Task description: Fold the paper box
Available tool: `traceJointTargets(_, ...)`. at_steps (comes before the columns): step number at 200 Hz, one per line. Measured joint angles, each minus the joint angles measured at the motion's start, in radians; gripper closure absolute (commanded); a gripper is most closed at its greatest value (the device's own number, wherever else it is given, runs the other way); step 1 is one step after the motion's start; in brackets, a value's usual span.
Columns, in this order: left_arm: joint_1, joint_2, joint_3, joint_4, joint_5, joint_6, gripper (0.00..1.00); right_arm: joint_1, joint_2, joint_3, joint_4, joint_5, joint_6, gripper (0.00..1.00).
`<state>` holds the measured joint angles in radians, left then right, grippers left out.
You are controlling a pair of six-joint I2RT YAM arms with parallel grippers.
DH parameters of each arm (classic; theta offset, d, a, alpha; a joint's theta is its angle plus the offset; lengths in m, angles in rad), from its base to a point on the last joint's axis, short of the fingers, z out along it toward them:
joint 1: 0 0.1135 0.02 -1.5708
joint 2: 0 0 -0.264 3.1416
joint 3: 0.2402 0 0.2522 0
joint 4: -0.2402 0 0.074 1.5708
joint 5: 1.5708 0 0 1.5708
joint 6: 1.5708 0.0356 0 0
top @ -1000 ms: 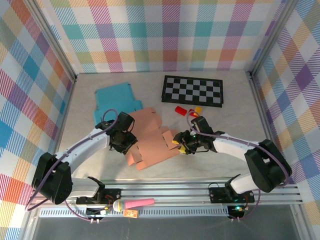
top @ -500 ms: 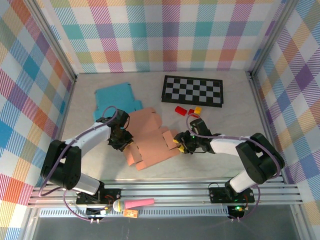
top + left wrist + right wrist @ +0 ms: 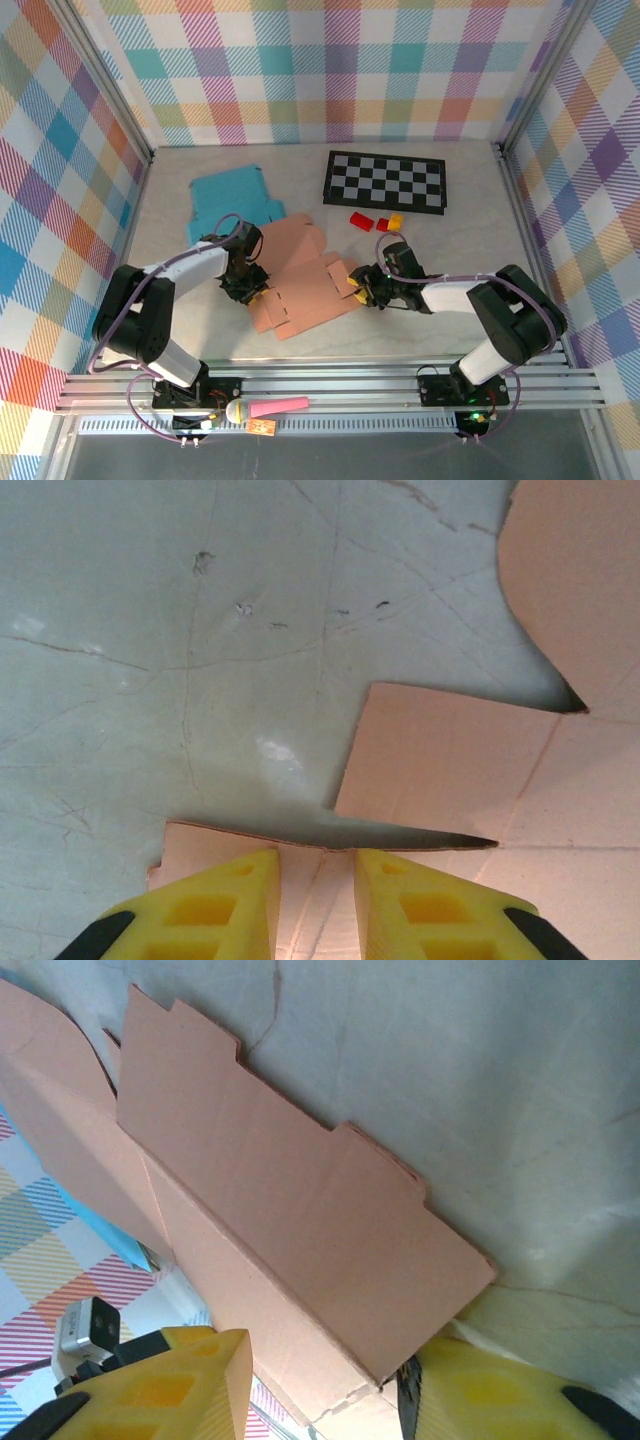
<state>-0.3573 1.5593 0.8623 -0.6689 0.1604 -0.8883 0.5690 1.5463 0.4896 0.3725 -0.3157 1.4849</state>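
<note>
The gray bench was seen under both arms. The flat pink paper box was laid on it, between the two end effectors and touching both. A black and white checkerboard was set well beyond the right end effector, near the back wall. A blue card sheet was laid just beyond the left end effector, with one corner tucked under the pink box.

In the left wrist view, the left end effector was held low over the box's left edge. Its yellow fingers were parted by a small gap, and a flat flap was seen past their tips.

In the right wrist view, the right end effector was partly open. A raised flap of the box was placed between its fingers, with the flap's corner close to the other finger.

Two red blocks and a yellow block were left a little beyond the right end effector, in front of the checkerboard.
</note>
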Motion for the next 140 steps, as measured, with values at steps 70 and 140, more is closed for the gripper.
traceJointTargets(70,0.0,0.026,0.017,-0.002,-0.001,0.023,0.76,-0.033,0.007,-0.001,0.069,0.082,-0.029,0.69)
traceJointTargets(140,0.0,0.037,0.038,-0.005,-0.001,0.033,0.77,-0.038,0.018,0.024,0.068,0.092,-0.061,0.79)
